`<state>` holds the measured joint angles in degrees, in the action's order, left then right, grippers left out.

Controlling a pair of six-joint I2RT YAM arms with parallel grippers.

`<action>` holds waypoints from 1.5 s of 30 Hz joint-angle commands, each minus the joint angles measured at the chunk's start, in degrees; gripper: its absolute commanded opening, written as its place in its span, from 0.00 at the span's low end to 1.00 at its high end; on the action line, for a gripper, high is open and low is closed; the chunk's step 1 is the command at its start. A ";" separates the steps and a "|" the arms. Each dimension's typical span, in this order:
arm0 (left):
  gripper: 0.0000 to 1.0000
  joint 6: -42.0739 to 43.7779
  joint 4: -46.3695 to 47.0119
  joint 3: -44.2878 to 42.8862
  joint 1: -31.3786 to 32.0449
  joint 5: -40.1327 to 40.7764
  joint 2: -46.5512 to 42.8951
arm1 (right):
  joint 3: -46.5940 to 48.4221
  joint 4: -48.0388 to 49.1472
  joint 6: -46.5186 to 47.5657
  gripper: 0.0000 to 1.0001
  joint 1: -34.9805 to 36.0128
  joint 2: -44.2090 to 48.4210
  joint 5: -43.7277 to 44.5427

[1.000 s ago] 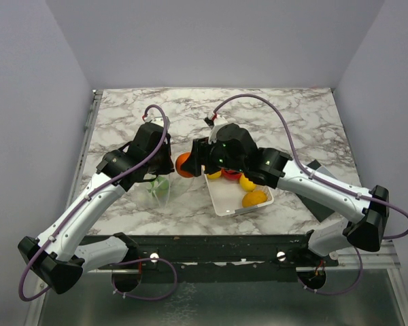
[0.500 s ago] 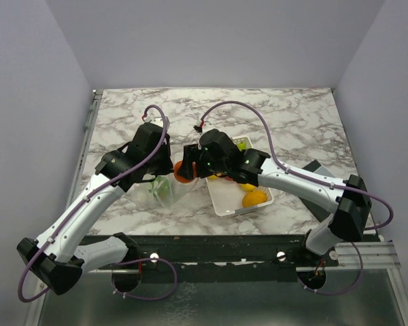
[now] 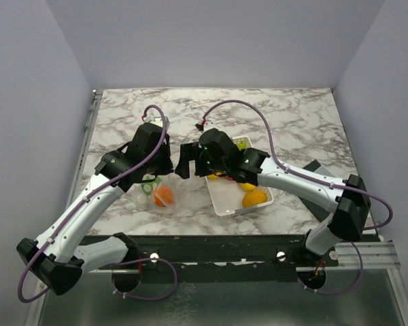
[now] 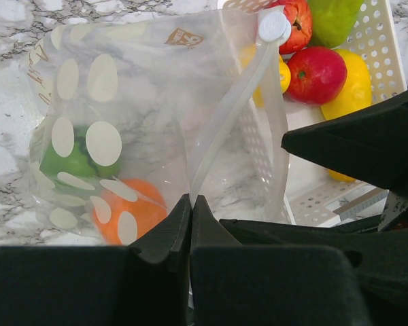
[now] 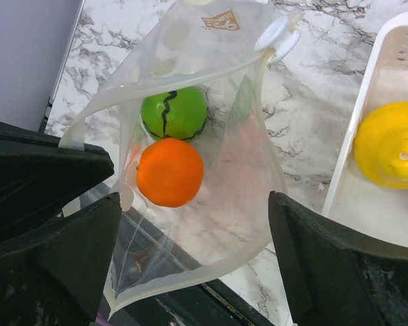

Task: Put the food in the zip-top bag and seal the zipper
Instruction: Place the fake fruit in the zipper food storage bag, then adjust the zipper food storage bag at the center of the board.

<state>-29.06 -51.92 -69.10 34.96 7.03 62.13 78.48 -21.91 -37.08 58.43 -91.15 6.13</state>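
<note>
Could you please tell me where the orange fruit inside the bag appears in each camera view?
Top external: orange fruit left of centre, inside the zip-top bag.
Left wrist: orange fruit at lower left.
Right wrist: orange fruit centre-left.
Shared landmark: green fruit beside it.

**Orange fruit inside the bag, both arms close over it**

On the grey-veined white marble desk (image 3: pixel 292 115), a clear crinkly plastic zip-top bag (image 3: pixel 175 196) lies left of centre. It holds a glossy orange toy fruit (image 3: pixel 164 197), with a bright green toy fruit (image 3: pixel 149 185) just behind it. The left gripper (image 3: pixel 154 175) sits at the bag's far edge. The right gripper (image 3: pixel 184 166) hangs near it, between the bag and a white slotted rectangular plastic basket (image 3: pixel 224 201). The basket carries a yellow toy fruit (image 3: pixel 247 185), a second orange toy fruit (image 3: pixel 254 197) and a light green toy fruit (image 3: pixel 242 142).
</note>
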 commanded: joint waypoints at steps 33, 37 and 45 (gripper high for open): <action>0.00 -0.33 -0.13 -1.17 0.11 -0.04 -1.03 | -3.33 -4.45 -10.00 0.54 0.36 0.73 2.75; 0.00 -0.30 -0.66 -1.51 0.15 0.17 -1.37 | -2.36 -4.63 -9.85 0.45 0.36 -0.35 2.60; 0.00 0.35 -2.60 -4.71 0.11 2.09 -2.22 | -0.07 -5.75 -7.98 0.01 0.37 0.10 2.69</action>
<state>-29.08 -53.01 -70.15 34.96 7.14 61.58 75.85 -26.65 -46.28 58.43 -91.31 8.34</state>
